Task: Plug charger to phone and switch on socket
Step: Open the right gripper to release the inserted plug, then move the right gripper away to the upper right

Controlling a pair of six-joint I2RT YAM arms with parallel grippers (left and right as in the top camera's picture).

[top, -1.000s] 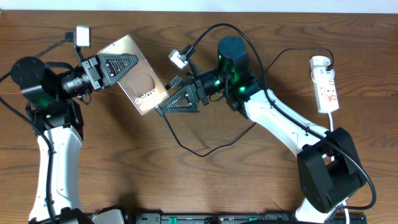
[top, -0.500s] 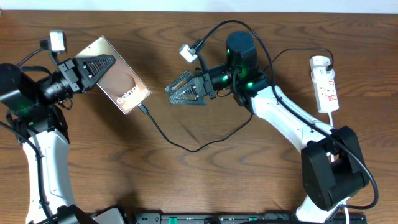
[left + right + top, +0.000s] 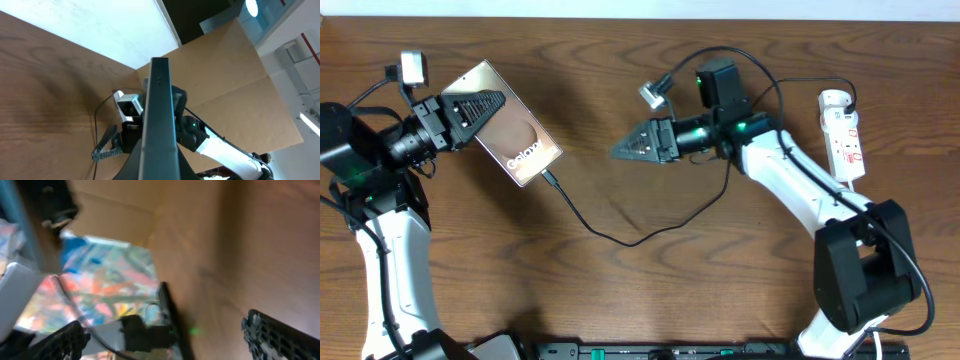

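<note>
My left gripper (image 3: 495,103) is shut on the phone (image 3: 520,140), a bronze slab with white "Galaxy" lettering, and holds it tilted above the table at the left. The left wrist view shows the phone edge-on (image 3: 160,110) between my fingers. The charger, a thin black cable (image 3: 620,240), runs from the phone's lower end (image 3: 550,178) in a loop across the table toward the socket (image 3: 845,140), a white strip with red markings at the right edge. My right gripper (image 3: 620,151) is open and empty, to the right of the phone and apart from it. Its view is blurred, with the fingers (image 3: 165,335) wide apart.
The right arm's white links (image 3: 790,185) stretch from the lower right base toward the table's middle. A small white camera (image 3: 653,95) with its own cable sticks up from the right wrist. Bare brown wood lies under the cable loop.
The charger's tip now sits in the phone's lower end. My right gripper has let go and drawn back to the right. The left arm moved the phone left a second ago, then held still.
</note>
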